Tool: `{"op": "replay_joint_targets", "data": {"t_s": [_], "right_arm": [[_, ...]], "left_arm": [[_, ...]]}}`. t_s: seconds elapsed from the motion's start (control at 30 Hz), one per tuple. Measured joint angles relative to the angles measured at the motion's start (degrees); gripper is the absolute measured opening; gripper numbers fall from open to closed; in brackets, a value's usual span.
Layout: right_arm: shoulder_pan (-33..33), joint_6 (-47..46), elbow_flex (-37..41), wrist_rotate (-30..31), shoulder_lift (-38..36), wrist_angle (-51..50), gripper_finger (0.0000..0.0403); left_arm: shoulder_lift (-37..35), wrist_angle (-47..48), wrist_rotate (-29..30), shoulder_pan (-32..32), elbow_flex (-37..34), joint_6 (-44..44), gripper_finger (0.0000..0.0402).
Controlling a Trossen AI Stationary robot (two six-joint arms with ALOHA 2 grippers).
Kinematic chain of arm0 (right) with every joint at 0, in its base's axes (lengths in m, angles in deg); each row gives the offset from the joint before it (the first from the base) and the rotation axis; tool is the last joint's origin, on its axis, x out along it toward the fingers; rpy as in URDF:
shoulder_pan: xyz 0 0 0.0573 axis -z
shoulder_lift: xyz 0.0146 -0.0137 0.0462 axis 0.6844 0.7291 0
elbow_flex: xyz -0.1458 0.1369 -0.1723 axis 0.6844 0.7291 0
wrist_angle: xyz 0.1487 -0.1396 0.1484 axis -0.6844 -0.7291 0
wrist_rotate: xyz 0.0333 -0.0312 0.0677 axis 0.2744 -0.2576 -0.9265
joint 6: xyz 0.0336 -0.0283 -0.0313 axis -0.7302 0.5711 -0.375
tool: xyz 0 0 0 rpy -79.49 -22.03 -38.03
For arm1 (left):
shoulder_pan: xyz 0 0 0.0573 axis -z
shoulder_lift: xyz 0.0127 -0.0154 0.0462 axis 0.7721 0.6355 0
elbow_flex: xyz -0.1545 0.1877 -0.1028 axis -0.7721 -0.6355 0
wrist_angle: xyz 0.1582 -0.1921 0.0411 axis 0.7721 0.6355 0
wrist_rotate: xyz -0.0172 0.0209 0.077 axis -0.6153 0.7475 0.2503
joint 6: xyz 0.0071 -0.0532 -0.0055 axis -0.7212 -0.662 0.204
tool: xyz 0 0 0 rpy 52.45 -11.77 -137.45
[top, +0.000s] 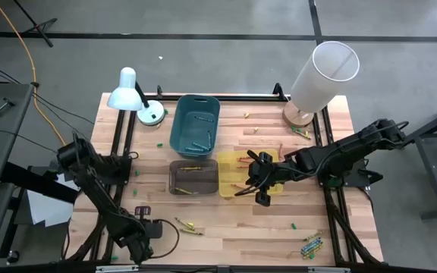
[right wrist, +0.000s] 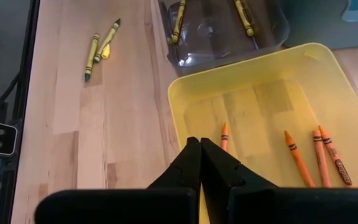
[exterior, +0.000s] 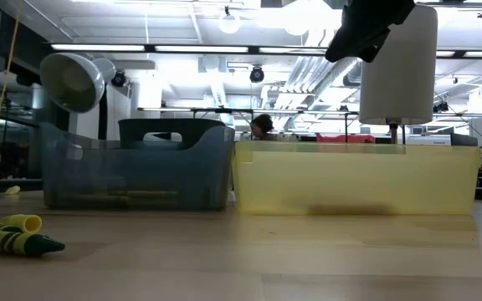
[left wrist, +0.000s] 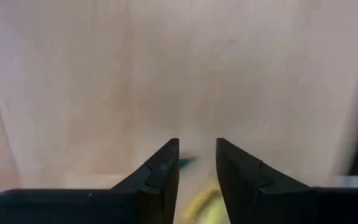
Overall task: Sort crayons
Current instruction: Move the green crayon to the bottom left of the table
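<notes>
Several orange crayons point(right wrist: 303, 155) lie in the yellow bin point(right wrist: 185, 93), which also shows in the high view point(top: 226, 161). Yellow-green crayons point(right wrist: 244, 15) lie in the dark clear bin point(top: 193, 176). Two green crayons point(right wrist: 98, 46) lie loose on the wood and also show in the high view point(top: 188, 225). My right gripper point(right wrist: 199, 146) is shut and empty above the yellow bin's near rim; the high view shows it too point(top: 253, 182). My left gripper point(left wrist: 197, 155) is open, low over the table's near left corner point(top: 139, 244). A blurred yellow and green thing shows between its fingers.
A teal bin point(top: 194, 121) stands behind the dark bin. A desk lamp point(top: 131, 95) is at the far left and a white cylinder point(top: 321, 76) at the far right. Loose crayons lie at the near right point(top: 312, 244) and far right point(top: 302, 133).
</notes>
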Motion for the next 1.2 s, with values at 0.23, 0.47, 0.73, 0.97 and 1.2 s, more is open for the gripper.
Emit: {"op": "replay_joint_targets", "data": {"t_s": [0.23,0.47,0.73,0.97,1.2], "right_arm": [[0.0,0.2,0.0,-0.2,0.0,0.0,0.0],[0.0,1.1,0.0,-0.3,0.0,0.0,0.0],[0.0,1.5,0.0,-0.3,0.0,0.0,0.0],[0.0,1.9,0.0,-0.3,0.0,0.0,0.0],[0.0,1.5,0.0,-0.3,0.0,0.0,0.0]], "left_arm": [[-12.8,12.7,14.0,3.2,1.3,-26.7,0.0092],[-15.1,8.6,10.4,6.2,-4.9,-59.1,0.0092],[-9.6,-2.3,5.3,2.3,-7.5,-60.4,0.0092],[-9.7,2.3,2.4,1.7,-7.4,-61.9,0.0092],[-9.7,6.7,3.8,-1.3,-7.5,-61.9,0.0092]]}}
